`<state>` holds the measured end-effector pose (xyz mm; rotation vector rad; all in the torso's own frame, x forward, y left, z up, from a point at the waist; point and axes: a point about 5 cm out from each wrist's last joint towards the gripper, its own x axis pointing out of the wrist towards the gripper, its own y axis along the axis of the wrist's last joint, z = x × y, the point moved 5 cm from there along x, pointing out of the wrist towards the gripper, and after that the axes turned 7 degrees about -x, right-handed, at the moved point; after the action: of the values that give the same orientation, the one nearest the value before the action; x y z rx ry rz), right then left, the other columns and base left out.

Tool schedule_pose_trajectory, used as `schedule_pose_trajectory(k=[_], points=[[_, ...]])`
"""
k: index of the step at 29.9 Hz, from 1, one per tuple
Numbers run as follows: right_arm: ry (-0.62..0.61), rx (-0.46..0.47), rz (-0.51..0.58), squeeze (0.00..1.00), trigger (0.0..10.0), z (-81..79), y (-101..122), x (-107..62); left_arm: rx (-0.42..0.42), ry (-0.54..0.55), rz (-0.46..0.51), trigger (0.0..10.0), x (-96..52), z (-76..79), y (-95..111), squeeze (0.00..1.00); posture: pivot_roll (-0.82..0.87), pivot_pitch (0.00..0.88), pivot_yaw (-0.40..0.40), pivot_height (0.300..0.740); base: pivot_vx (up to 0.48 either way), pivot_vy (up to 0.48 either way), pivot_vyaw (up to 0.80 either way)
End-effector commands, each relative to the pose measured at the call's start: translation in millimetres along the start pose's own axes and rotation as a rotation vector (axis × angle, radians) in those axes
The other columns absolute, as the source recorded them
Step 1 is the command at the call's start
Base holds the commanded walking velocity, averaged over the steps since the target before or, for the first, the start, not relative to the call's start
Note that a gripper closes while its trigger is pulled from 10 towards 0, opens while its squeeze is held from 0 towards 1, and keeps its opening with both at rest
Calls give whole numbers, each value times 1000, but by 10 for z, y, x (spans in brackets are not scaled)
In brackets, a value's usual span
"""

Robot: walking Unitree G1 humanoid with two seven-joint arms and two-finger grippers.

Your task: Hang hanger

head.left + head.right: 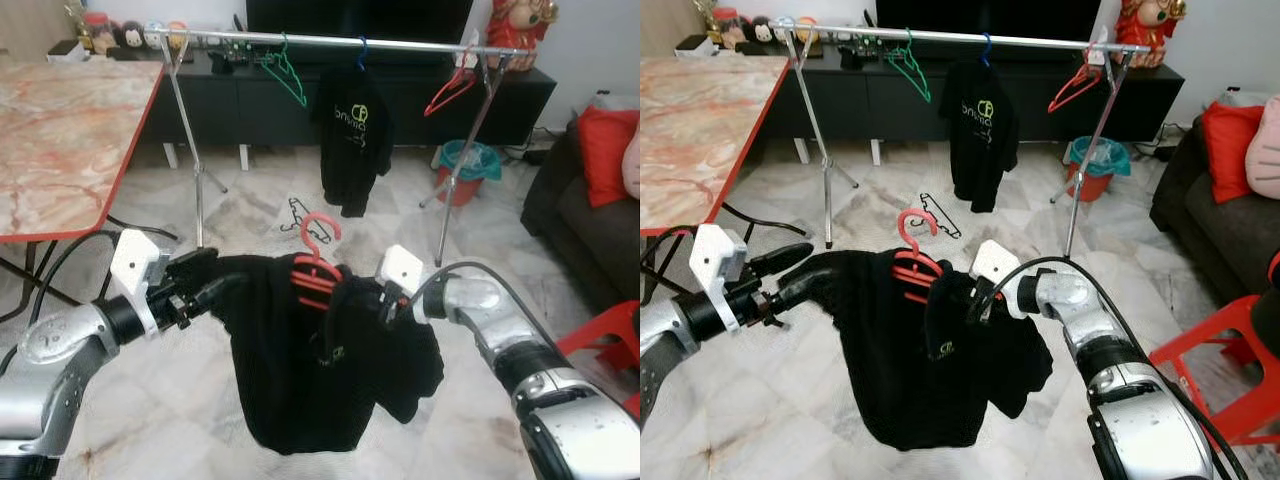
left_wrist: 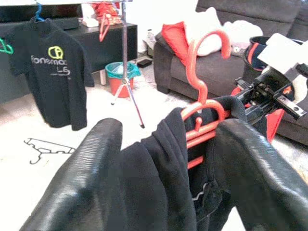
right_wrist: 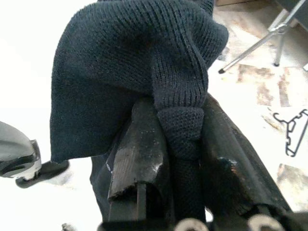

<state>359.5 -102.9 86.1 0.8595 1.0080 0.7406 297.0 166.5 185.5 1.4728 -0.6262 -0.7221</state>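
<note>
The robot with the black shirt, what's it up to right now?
The robot holds a black shirt on a red hanger between its two arms, some way short of the clothes rail. The right pincer is shut on a fold of the shirt, and the left pincer has the fabric draped between its fingers. The rail already carries another black shirt, a green hanger and a red one. A black hanger lies on the floor.

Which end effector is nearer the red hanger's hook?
Right. The right end effector grips the black shirt just beside the red hanger; the left end effector is farther, under the opposite shoulder.
</note>
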Motion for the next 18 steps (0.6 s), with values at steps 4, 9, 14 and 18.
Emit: schedule_pose_trajectory(k=[4, 9, 14, 18], points=[[69, -12, 81, 0, 10000, -37, 100, -87, 29, -75, -83, 10000, 90, 120, -113, 1000, 40, 0, -79, 736, 0, 0, 0], [178, -13, 128, 0, 10000, -149, 152, -120, 52, -112, -165, 10000, 173, 191, -297, 0, 41, 0, -88, 736, 0, 0, 0], [291, -38, 149, 0, 10000, -261, 178, -166, 33, -173, -186, 10000, 190, 265, -312, 0, 43, 0, -89, 736, 0, 0, 0], [326, -51, 168, 0, 10000, -299, 212, -163, 11, -208, -190, 10000, 194, 289, -312, 0, 42, 0, -86, 736, 0, 0, 0]])
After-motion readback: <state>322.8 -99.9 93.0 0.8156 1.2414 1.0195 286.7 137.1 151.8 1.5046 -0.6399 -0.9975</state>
